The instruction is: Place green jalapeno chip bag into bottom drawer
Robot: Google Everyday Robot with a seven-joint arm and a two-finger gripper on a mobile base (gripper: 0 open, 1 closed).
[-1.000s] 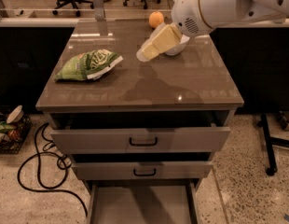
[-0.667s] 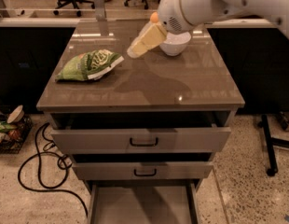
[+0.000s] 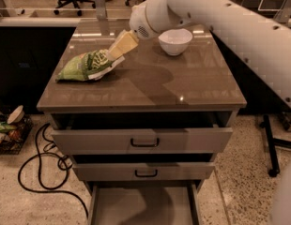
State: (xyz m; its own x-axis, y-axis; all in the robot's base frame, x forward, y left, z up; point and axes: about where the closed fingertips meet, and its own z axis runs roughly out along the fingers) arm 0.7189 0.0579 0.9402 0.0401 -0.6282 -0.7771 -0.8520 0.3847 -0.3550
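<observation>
The green jalapeno chip bag [image 3: 84, 65] lies on the left part of the brown cabinet top [image 3: 183, 86], crinkled, with white lettering. My gripper [image 3: 118, 48] hangs from the white arm that reaches in from the upper right, and its tan fingertips are right at the bag's right end, just above it. The bottom drawer [image 3: 141, 205] is pulled out at the bottom of the frame, showing a plain pale grey floor with nothing in it.
A white bowl [image 3: 175, 41] stands at the back right of the top. The two upper drawers [image 3: 144, 141] with black handles stick out slightly. A black cable [image 3: 40, 165] and a basket of snacks [image 3: 8, 128] lie on the floor at left. Office chairs stand behind.
My gripper has swung left from in front of the bowl to the right end of the chip bag. The bag and drawers have not moved.
</observation>
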